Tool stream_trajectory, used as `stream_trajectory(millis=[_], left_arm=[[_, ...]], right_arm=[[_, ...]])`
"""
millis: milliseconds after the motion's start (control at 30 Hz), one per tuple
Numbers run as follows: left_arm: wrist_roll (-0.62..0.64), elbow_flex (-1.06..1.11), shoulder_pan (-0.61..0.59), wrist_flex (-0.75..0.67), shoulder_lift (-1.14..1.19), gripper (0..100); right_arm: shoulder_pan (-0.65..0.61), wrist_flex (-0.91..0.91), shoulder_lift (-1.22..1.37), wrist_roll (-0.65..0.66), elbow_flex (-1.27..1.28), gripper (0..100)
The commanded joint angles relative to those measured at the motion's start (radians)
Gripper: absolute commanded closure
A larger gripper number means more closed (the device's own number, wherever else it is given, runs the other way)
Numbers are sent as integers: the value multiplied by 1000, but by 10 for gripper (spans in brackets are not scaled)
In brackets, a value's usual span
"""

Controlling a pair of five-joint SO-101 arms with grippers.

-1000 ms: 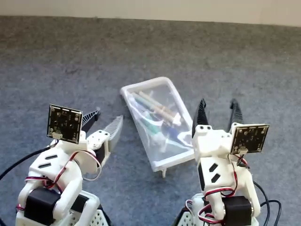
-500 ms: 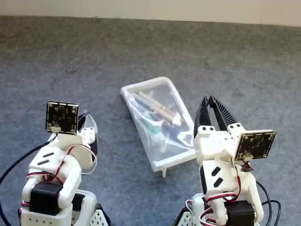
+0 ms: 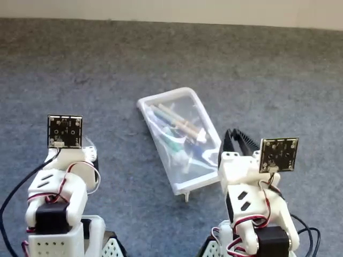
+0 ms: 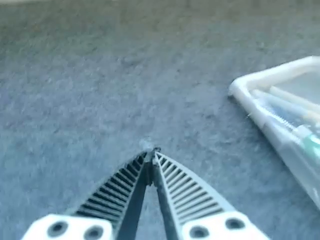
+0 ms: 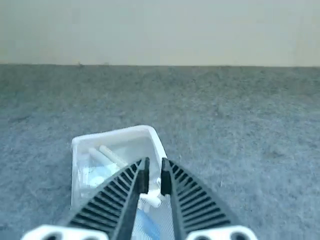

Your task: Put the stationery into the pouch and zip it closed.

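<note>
Grey, carpet-like cloth (image 3: 80, 69) covers the whole table, and a pale wall (image 3: 161, 10) runs along its far edge. Near the middle lies the clear pouch (image 3: 199, 111) with its white rim, flat on the cloth and turned at a slant, one short end toward the wall and the other toward the arms. Inside it the stationery (image 3: 179, 124) lies in a loose bundle: a pale pen-like stick, something with a green part and something bluish, all seen through the plastic. A small white tab (image 3: 186, 196) sticks out at the pouch's near corner; whether the zip is fully drawn cannot be told from these views. The left arm (image 3: 59, 187) stands well to one side of the pouch, its square camera board (image 3: 65, 131) facing up. The left gripper (image 4: 151, 151) has its ribbed black fingers pressed together at the tips, with nothing between them, pointing down at bare cloth apart from the pouch's far corner. The right arm (image 3: 249, 182) stands just beside the pouch's near end. The right gripper (image 5: 154, 164) has its fingers drawn close, only a thin slit between them, holding nothing, the tips well above the table by the pouch's near end; they do not touch the plastic.
</note>
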Motion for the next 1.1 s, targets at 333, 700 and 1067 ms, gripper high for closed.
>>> stream_trajectory(millis=[333, 700, 1067], left_arm=[[37, 288, -30, -28, -12, 993], [37, 472, -30, -29, -12, 994], [38, 510, -31, -84, -12, 994]], right_arm=[[84, 268, 5, -3, 10, 958], [134, 67, 5, -2, 398, 958], [131, -148, 5, -8, 697, 958]])
